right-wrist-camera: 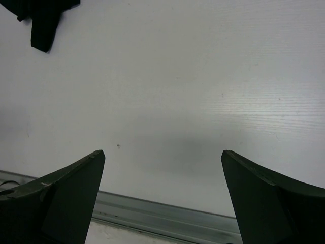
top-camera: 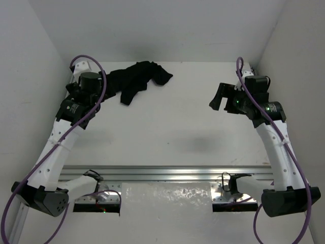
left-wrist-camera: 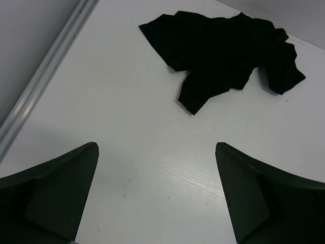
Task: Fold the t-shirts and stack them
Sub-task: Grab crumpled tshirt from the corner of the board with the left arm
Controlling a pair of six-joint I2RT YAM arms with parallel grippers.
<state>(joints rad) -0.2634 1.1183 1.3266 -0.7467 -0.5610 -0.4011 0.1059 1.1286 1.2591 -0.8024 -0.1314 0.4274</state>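
Crumpled black t-shirt on the matte white desk, against the far edge and toward the far-left corner, one sleeve trailing toward the near side. Left gripper spread wide with nothing between the fingers, near the garment but not touching it. Right gripper likewise spread and bare, over the right side, well apart from the cloth. Aluminium rail along the near edge. Plain white walls on three sides. Purple cables looped along both arms.
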